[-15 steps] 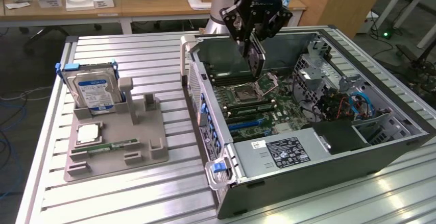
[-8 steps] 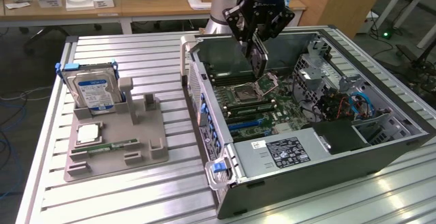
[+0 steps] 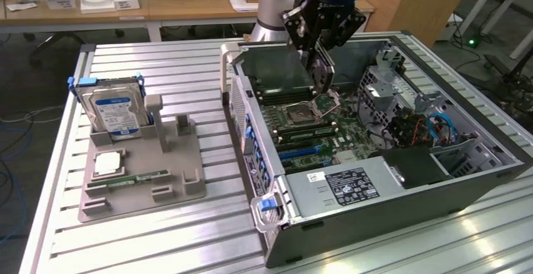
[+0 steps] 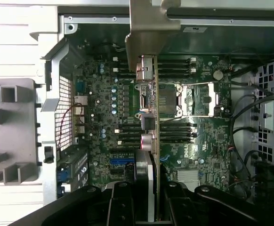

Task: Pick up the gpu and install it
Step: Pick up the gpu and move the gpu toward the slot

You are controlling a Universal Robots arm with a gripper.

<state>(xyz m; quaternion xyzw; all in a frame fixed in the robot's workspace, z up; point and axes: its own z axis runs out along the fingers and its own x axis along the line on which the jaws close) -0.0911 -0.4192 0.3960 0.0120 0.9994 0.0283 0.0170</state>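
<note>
Your tool [image 3: 320, 46] grips the gpu [image 3: 324, 80] edge-on, upper middle of the exterior frame, over the motherboard [image 3: 321, 130] in the open case [image 3: 375, 186]: pickup is done, but the card looks not yet seated.

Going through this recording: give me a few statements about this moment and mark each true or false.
1. The gripper is shut on the graphics card. True.
2. The graphics card is seated in a slot. False: it hangs in the gripper above the motherboard.
3. The hard drive stands upright in the grey holder. True.
4. The computer case is closed. False: its side is open and the motherboard is exposed.
5. The grey holder sits inside the computer case. False: it sits on the table beside the case, on the exterior view's left.
</note>
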